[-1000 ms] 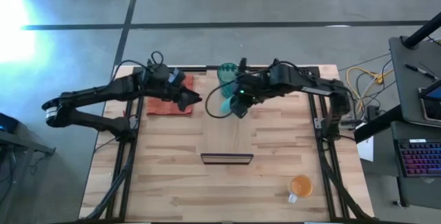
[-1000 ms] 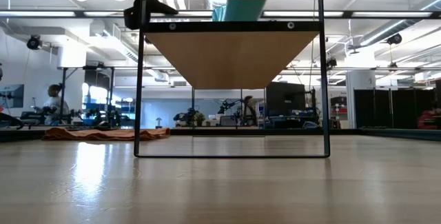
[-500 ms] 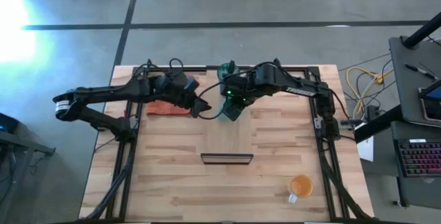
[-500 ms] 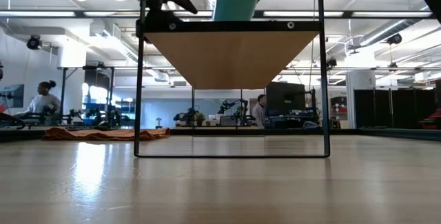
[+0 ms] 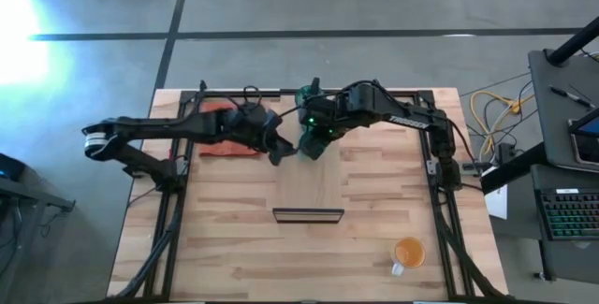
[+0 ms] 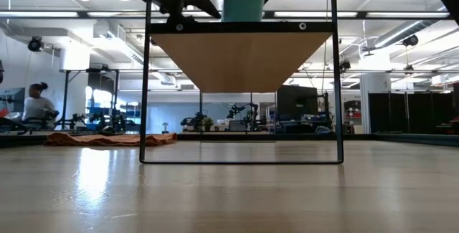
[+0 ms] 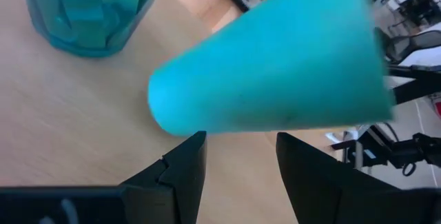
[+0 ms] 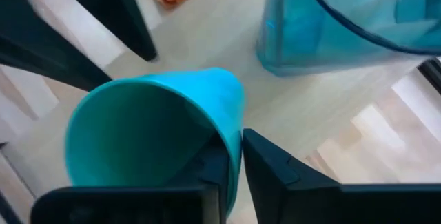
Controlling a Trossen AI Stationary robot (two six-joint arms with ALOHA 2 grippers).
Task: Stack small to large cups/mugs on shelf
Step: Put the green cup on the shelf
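The small opaque green cup point(image 5: 309, 138) is in my right gripper point(image 5: 314, 145) over the far end of the light-wood shelf point(image 5: 309, 187). In the low view the cup point(image 6: 242, 5) stands about upright, its lower end level with the shelf's top point(image 6: 242, 26). The tall translucent teal tumbler point(image 5: 308, 98) stands just beyond it. My left gripper point(image 5: 281, 151) is open beside the cup on its left; in the left wrist view point(image 7: 238, 165) its fingers stand short of the cup point(image 7: 275, 65). The orange mug point(image 5: 409, 252) stands on the table near the front right. My right gripper holds the green cup by its rim wall point(image 8: 236, 138), one finger inside the cup point(image 8: 212, 172) and one outside point(image 8: 275, 179). The fingers come from the table's right side, slanting down. The cup is about upright; whether its base touches the shelf is hidden by the frame bar.
An orange-red cloth point(image 5: 229, 142) lies at the far left under my left arm. The shelf's dark metal frame point(image 6: 147, 82) holds the plank above the tabletop. A person point(image 6: 32, 104) shows in the room behind.
My left gripper has gone toward the table's right edge, up to the green cup. My right gripper has gone a little left and down with the cup, which has come from tilted to about upright and lower over the shelf.
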